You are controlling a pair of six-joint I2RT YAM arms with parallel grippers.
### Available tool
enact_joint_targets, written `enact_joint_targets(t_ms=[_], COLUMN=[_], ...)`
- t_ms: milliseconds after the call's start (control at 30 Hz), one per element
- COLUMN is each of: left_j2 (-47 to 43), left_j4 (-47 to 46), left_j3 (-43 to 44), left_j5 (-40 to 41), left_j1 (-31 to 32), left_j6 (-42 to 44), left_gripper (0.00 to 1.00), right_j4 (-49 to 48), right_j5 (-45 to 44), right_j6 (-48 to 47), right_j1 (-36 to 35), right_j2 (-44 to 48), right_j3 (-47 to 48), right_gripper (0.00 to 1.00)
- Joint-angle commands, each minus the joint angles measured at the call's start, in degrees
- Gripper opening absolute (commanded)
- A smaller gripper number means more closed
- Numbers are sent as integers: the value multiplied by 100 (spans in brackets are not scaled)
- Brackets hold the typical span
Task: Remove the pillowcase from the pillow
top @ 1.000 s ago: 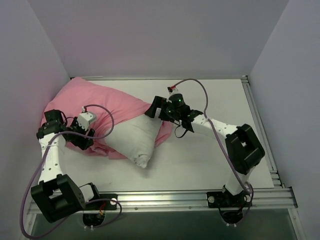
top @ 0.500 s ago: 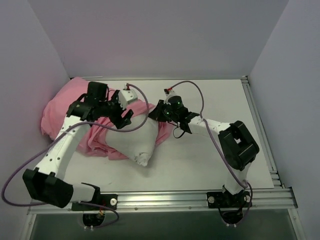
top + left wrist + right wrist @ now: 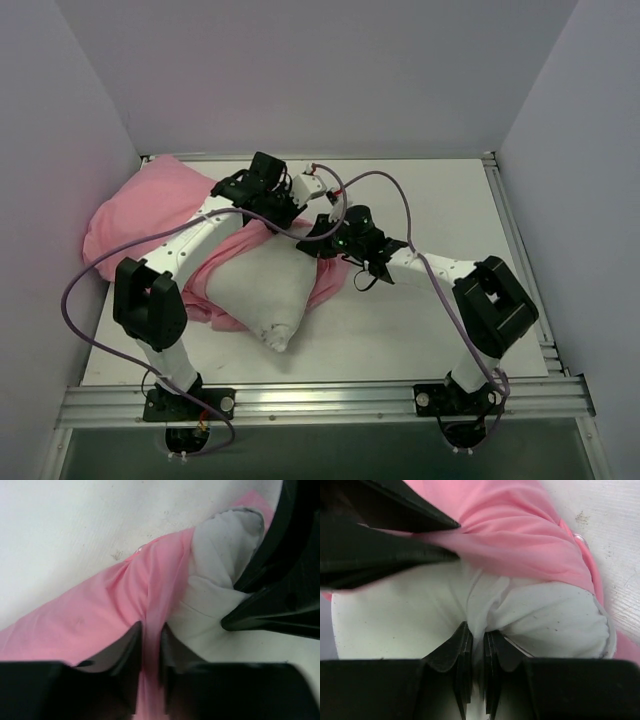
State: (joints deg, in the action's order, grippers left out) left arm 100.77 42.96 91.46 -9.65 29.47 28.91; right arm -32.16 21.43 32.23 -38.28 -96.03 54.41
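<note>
Pillowcase [image 3: 100, 610] and pillow [image 3: 210, 575] gripped for the peel-off

Left wrist: left gripper [image 3: 150, 642] is seen clenched on a fold of pink cloth, just beside the bared white corner.

Right wrist: right gripper [image 3: 476, 647] is clamped on a pinch of pillow fabric (no pink seen between its fingers).

Top external: both claws are met at the far middle of the table [image 3: 440, 320]. The near end of the pillow is bared, and the pink bulk is bunched far left.

Likely step: the pillow should be anchored by the right while the case is drawn leftward, low and steady. If white fabric is caught in the left pinch, both would be dragged together.
</note>
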Motion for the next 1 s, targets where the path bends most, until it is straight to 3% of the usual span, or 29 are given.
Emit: enact_joint_targets(t_ms=[0, 33, 67, 200, 333, 433, 533, 767, 967], left_j2=[100, 118, 153, 669, 1470, 1928, 1999, 1472, 884], left_j4=[-139, -200, -252, -350, -279, -288, -419, -912, -824], left_j3=[381, 460, 504, 1074, 1751, 2016, 1859, 953, 470], left_j5=[103, 121, 234, 594, 1552, 1931, 2011, 1871, 1037], left_j1=[-21, -29, -47, -117, -275, -740, -1206, -1716, -1437], left_j6=[-139, -235, -332, -868, -764, -588, -316, 378, 432], left_gripper=[20, 6, 3, 3, 2, 2, 2, 5, 7], right_j4=[-300, -299, -282, -106, -53, 288, 711, 1045, 1037], right_j5=[283, 300, 326, 274, -15, -542, -939, -798, -614], right_j6=[-76, -68, -59, -24, 274, 372, 398, 443, 319], right_j1=[-83, -74, -83, -206, -329, -311, -145, 672, 699], right_j2=[357, 383, 401, 637, 1217, 1876, 2403, 2967, 2774], right_j3=[-36, -62, -97, -422, -1097, -1319, -1547, -2022, -1724], right_gripper=[0, 0, 0, 0, 0, 0, 0, 0, 0])
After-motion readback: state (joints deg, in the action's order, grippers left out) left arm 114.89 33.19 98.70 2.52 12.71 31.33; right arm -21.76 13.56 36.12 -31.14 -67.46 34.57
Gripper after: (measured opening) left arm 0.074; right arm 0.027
